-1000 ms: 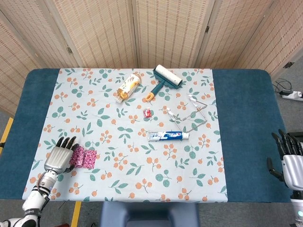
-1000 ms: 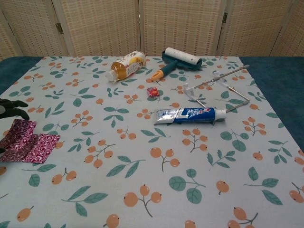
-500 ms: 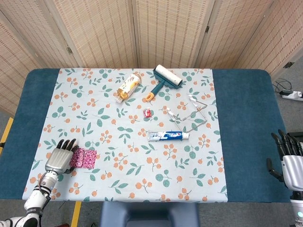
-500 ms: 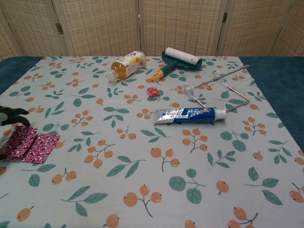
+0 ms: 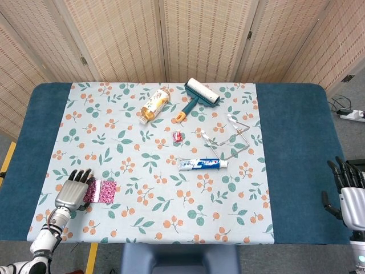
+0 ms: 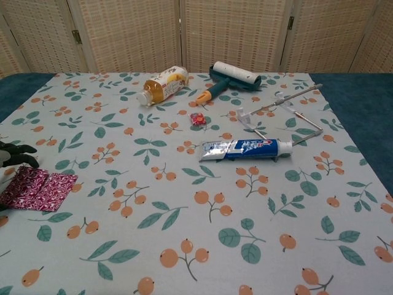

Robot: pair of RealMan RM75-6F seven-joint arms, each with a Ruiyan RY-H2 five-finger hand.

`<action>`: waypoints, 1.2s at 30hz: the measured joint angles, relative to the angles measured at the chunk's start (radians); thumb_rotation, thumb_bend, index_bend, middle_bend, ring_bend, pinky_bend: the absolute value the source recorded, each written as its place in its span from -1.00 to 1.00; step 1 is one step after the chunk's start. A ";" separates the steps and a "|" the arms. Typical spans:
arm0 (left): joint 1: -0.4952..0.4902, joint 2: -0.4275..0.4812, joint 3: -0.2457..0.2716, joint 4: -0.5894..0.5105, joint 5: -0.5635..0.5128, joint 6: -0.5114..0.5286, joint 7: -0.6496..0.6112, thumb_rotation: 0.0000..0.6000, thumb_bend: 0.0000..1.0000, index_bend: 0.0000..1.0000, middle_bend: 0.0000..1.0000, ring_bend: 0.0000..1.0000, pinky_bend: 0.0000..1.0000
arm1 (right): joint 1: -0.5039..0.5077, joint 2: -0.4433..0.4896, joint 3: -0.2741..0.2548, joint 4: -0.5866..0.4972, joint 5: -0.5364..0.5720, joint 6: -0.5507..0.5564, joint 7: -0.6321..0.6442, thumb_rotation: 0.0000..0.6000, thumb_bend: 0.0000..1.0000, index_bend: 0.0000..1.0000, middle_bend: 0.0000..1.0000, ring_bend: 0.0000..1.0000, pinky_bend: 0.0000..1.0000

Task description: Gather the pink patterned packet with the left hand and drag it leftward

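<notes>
The pink patterned packet (image 5: 103, 191) lies flat on the flowered cloth at the near left; the chest view shows it, crinkled, at its left edge (image 6: 40, 189). My left hand (image 5: 72, 190) lies palm down over the packet's left end, fingers stretched out and pointing away from me. Only its dark fingertips (image 6: 15, 153) show in the chest view, just above the packet. My right hand (image 5: 347, 194) hangs off the table's right side with its fingers spread and nothing in it.
A toothpaste tube (image 5: 202, 164) lies mid-table with a wire rack (image 5: 231, 137) behind it. A small red sweet (image 5: 177, 136), a yellow bottle (image 5: 154, 105) and a lint roller (image 5: 197, 96) sit farther back. The blue table edge (image 5: 23, 188) is left of my left hand.
My left hand has moved down a little, and the packet is still in the same place. The right hand has not moved.
</notes>
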 measured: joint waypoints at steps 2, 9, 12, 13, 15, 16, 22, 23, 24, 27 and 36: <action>-0.001 0.000 0.000 0.000 -0.005 -0.003 0.004 0.77 -0.32 -0.66 -1.00 -1.00 -1.00 | 0.000 0.000 0.000 0.000 0.000 0.000 -0.001 1.00 0.05 -1.00 -1.00 -1.00 -1.00; 0.000 -0.003 -0.001 0.000 -0.019 -0.007 0.012 0.77 -0.32 -0.67 -1.00 -1.00 -1.00 | 0.001 0.002 0.000 -0.005 0.001 -0.002 -0.005 0.99 0.05 -1.00 -1.00 -1.00 -1.00; 0.000 -0.003 -0.001 0.001 -0.024 -0.008 0.013 0.77 -0.32 -0.68 -1.00 -1.00 -1.00 | 0.002 0.001 0.001 -0.005 0.001 -0.003 -0.007 1.00 0.05 -1.00 -1.00 -1.00 -1.00; 0.000 -0.003 -0.001 0.001 -0.025 -0.008 0.015 0.77 -0.32 -0.69 -1.00 -1.00 -1.00 | 0.003 0.001 0.001 -0.005 0.002 -0.004 -0.007 1.00 0.05 -1.00 -1.00 -1.00 -1.00; -0.001 -0.004 -0.002 0.001 -0.026 -0.008 0.018 0.78 -0.32 -0.70 -1.00 -1.00 -1.00 | 0.003 0.002 0.001 -0.006 0.002 -0.004 -0.007 1.00 0.05 -1.00 -1.00 -1.00 -1.00; -0.001 -0.004 -0.002 0.001 -0.027 -0.008 0.021 0.78 -0.32 -0.71 -1.00 -1.00 -1.00 | 0.003 0.002 0.001 -0.006 0.003 -0.004 -0.007 1.00 0.05 -1.00 -1.00 -1.00 -1.00; -0.004 -0.001 -0.002 -0.008 -0.042 -0.010 0.036 0.79 -0.32 -0.76 -1.00 -1.00 -1.00 | 0.003 0.002 0.002 -0.004 0.005 -0.005 -0.005 1.00 0.05 -1.00 -1.00 -1.00 -1.00; -0.005 0.001 -0.001 -0.012 -0.044 -0.010 0.038 0.80 -0.32 -0.79 -1.00 -1.00 -1.00 | 0.003 0.002 0.002 -0.004 0.004 -0.005 -0.004 1.00 0.05 -1.00 -1.00 -1.00 -1.00; -0.006 0.002 -0.001 -0.018 -0.044 -0.010 0.040 0.79 -0.32 -0.82 -1.00 -1.00 -1.00 | 0.003 0.002 0.002 -0.004 0.004 -0.005 -0.004 1.00 0.05 -1.00 -1.00 -1.00 -1.00; -0.007 0.007 -0.002 -0.032 -0.035 -0.011 0.031 0.79 -0.32 -0.85 -1.00 -1.00 -1.00 | 0.004 0.002 0.002 -0.003 0.005 -0.006 -0.003 0.99 0.05 -1.00 -1.00 -1.00 -1.00; -0.034 0.009 -0.009 -0.072 0.008 -0.037 0.014 0.79 -0.32 -0.81 -1.00 -1.00 -1.00 | 0.000 0.003 0.001 0.002 0.007 -0.002 0.006 1.00 0.05 -1.00 -1.00 -1.00 -1.00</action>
